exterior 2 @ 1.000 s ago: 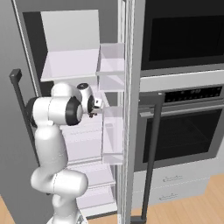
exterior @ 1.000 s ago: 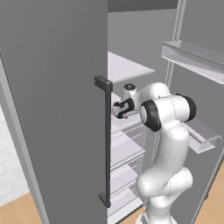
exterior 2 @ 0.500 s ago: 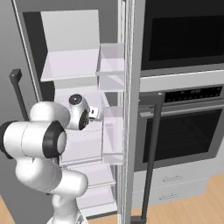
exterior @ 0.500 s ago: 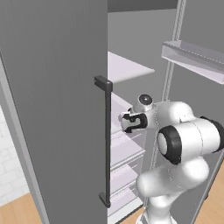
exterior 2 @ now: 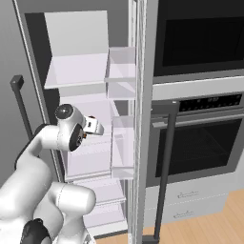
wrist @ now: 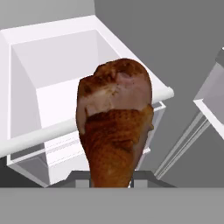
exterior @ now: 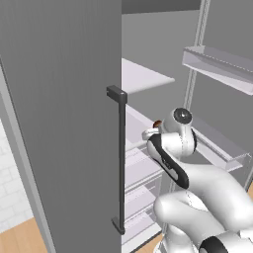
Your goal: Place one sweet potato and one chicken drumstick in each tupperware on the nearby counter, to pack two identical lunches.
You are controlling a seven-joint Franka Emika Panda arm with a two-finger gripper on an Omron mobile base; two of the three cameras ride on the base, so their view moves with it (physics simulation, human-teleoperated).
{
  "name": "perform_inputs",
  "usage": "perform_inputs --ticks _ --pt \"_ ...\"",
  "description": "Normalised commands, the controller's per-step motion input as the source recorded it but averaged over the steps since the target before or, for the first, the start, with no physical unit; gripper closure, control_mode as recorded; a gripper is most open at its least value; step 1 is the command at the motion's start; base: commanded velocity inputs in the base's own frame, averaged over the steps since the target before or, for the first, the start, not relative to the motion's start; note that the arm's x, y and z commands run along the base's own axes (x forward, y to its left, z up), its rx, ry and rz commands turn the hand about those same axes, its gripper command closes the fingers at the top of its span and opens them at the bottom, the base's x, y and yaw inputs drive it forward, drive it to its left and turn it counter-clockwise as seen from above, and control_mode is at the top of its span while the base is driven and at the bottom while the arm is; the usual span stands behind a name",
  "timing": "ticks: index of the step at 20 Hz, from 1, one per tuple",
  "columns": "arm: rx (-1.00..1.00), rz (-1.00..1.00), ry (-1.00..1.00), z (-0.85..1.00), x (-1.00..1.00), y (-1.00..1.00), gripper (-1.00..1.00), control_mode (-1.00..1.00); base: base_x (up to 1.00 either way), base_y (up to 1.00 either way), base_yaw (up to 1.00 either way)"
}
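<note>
One chicken drumstick (wrist: pixel 116 127) stands up from between the jaws in the hand view, its narrow end down in the grip and its bulbous, pale-fleshed end pointing away from the hand — the gripper (wrist: pixel 111 181) is clamped on it. From the left base view a small red-brown bit of the drumstick (exterior: pixel 157 123) peeks out just beside the white hand, and from the right base view a dark sliver of it (exterior 2: pixel 84 135) shows at the wrist.

Beyond the meat, the hand view looks into a white fridge drawer (wrist: pixel 57 105), its rounded front rail crossing behind the drumstick. Around the arm stands the open fridge (exterior 2: pixel 86 86) with its glass shelves. Its grey door (exterior: pixel 59 123) with a dark vertical handle (exterior: pixel 120 163) stands to the left, and door bins (exterior 2: pixel 123 143) line the right edge — past them a black wall oven (exterior 2: pixel 200 152).
</note>
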Motion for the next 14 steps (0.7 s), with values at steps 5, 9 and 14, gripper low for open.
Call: perform_inputs --ticks 5,9,14 --pt "0.00 0.00 0.14 0.83 -1.00 0.00 1.00 -1.00 0.00 0.00 0.00" --pt "0.00 0.00 0.06 0.37 -1.00 0.00 1.00 -1.00 0.00 0.00 0.00" --pt "0.00 0.00 0.03 0.11 -1.00 0.00 1.00 -1.00 0.00 0.00 0.00"
